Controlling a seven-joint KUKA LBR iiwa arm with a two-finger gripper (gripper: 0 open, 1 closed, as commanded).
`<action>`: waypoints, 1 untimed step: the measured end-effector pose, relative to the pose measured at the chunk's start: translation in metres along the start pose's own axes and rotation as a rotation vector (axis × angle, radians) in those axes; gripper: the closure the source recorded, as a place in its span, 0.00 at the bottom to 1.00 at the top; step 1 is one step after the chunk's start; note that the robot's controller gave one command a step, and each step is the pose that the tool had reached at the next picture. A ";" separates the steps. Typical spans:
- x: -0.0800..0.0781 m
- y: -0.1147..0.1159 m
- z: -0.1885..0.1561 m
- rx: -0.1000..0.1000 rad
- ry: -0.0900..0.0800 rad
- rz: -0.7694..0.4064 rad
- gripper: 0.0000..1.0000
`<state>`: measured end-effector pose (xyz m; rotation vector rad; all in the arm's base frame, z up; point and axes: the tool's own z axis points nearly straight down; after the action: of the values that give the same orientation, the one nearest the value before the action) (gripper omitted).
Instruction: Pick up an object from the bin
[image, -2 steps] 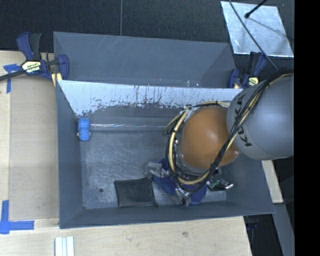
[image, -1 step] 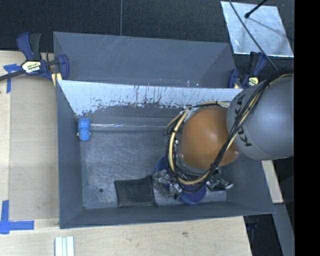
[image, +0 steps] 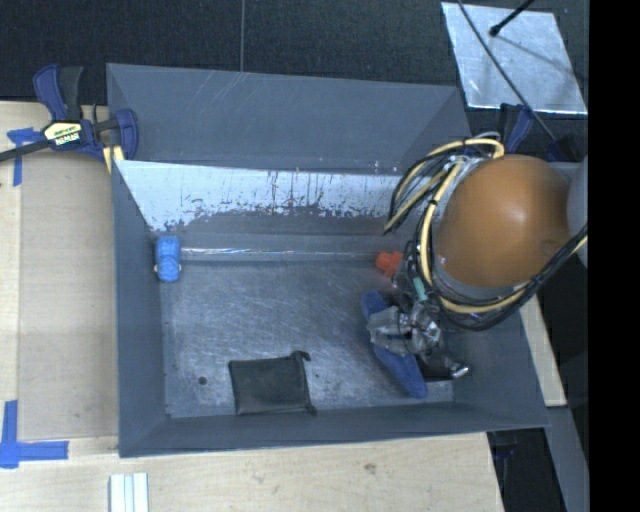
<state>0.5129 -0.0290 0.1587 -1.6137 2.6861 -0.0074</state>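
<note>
Four loose things are what I count in the grey metal bin (image: 138, 330). One small blue cylinder (image: 166, 258) lies at the back left, against the foot of the rear wall. One dark, flat, roughly square pad (image: 268, 385) lies at the front, left of middle. One small orange-red piece (image: 388, 262) sits at the back right, partly hidden by the arm's cables. One blue elongated piece (image: 405, 374) lies at the front right, slanting toward the front wall.

The gripper (image: 415, 335) is low over the right side of the bin floor, directly at that blue elongated piece, under the arm's rounded orange cover (image: 505, 225). From my view I cannot tell whether the gripper is spread or pressed together, nor whether it has the blue piece. The cylinder and the pad lie well apart from it.
</note>
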 end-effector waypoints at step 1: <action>-0.009 -0.008 0.053 -0.014 -0.004 0.015 1.00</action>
<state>0.5247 -0.0252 0.1059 -1.5952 2.7022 0.0149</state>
